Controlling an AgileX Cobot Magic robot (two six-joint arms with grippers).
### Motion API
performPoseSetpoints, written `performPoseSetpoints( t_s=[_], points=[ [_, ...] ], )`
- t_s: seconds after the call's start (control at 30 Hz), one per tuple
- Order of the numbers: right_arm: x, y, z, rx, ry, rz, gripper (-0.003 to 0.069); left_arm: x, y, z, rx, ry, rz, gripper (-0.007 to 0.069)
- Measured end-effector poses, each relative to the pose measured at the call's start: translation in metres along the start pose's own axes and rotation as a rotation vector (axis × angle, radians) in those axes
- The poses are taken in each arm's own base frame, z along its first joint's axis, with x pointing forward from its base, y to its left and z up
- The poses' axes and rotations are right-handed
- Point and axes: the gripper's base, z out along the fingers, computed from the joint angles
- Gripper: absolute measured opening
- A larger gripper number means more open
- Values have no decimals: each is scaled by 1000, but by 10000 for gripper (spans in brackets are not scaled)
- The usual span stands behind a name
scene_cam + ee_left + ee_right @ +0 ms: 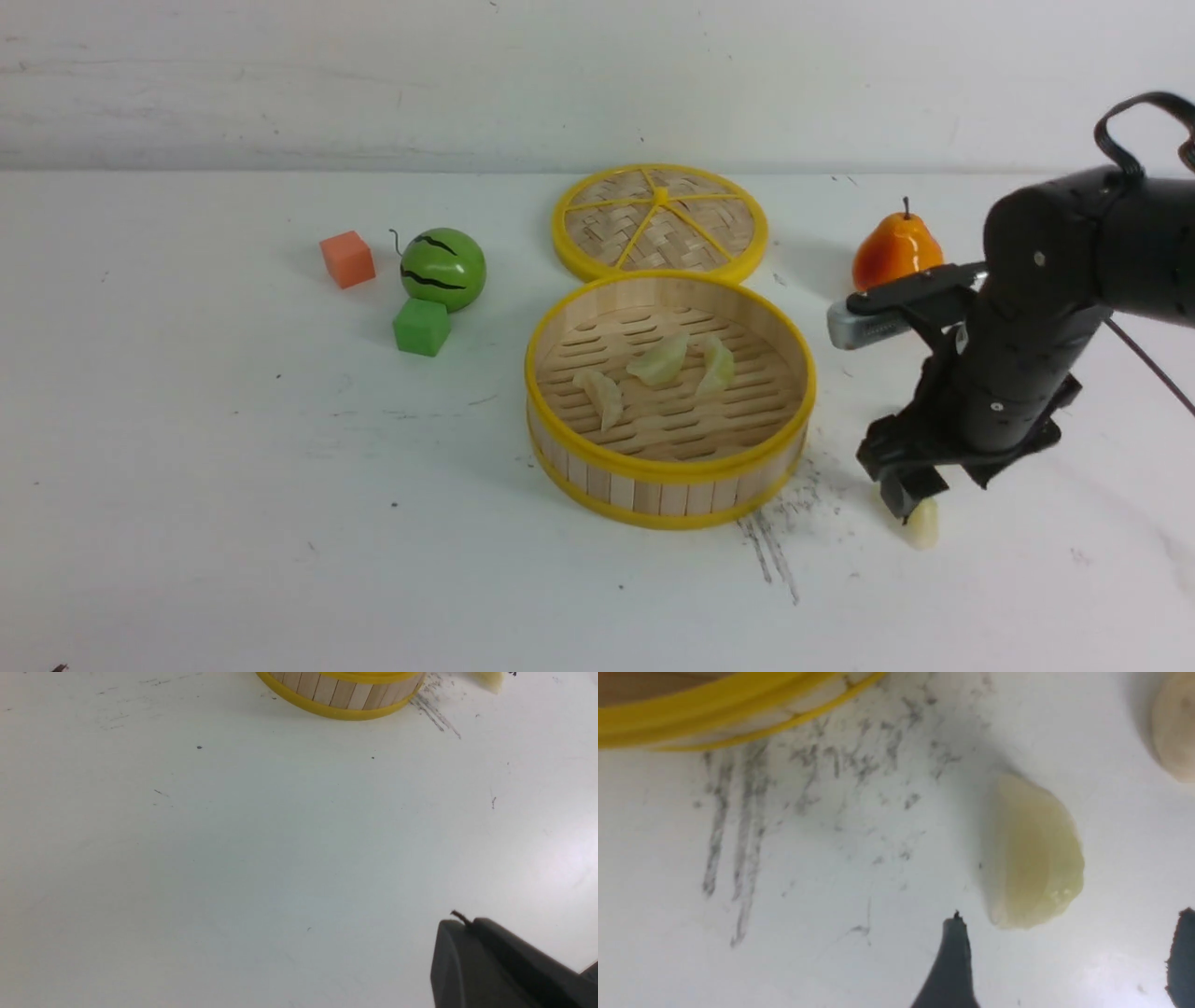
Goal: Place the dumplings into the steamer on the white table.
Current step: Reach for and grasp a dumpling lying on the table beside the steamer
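While the right arm (1027, 355) hangs low over the table (233, 485), I see its jaws spread wide. One dumpling (922, 525) lies on the table just ahead of the gap, at 4 o'clock from the steamer (667, 485) and near its wall.

On my right wrist feed this dumpling (1029, 851) has its long axis roughly in line with the fingers. Its narrower end points away from them. One dark fingertip (953, 961) sits just beside the broad end; I cannot tell whether they touch. From the front, the jaws cover most of it and only a pale end shows.

A second table dumpling (1174, 732) is cut off at the edge of that feed and too blurred for me to read its axis.

Three dumplings lie on the steamer floor:
- The 9 o'clock one (599, 396) runs 11 to 5.
- The middle one (660, 360) runs 2 to 8.
- The 3 o'clock one (717, 363) runs close to 12 to 6.

My left jaws are closed. Two dark fingers show pressed together on the left wrist feed, with the steamer wall (343, 695) cut off at the frame edge.
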Motion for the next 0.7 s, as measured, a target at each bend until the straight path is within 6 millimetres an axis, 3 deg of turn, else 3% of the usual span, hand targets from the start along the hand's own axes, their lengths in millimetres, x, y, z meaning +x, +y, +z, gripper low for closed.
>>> performPoseSetpoints(
  t_s=[0.17, 0.3, 0.37, 0.4, 0.43, 0.47, 0.63, 0.7],
  points=[
    [-5, 0, 26, -2, -19, 6, 560, -1, 0, 0, 2, -9, 0, -3],
    [-5, 0, 44, -4, 11, 15, 483, -1, 0, 0, 1, -7, 0, -3],
    [-5, -1, 45, 3, 10, 30, 393, 0, 0, 0, 3, -5, -1, -3],
    [-5, -1, 45, 4, 10, 33, 382, 0, 0, 0, 3, -5, -2, -3],
    [-5, -1, 45, 14, 10, 43, 283, 0, 0, 0, 3, -5, -2, -3],
    [-5, -2, 44, 22, 8, 44, 237, 0, 0, 0, 3, -5, -2, -3],
    [-9, -4, 35, 45, 36, 34, 244, 0, 0, 0, 2, 0, -2, 0],
    [-19, 0, 10, 45, -1, 26, 244, 0, 0, 0, 2, 1, -2, 2]
  ],
)
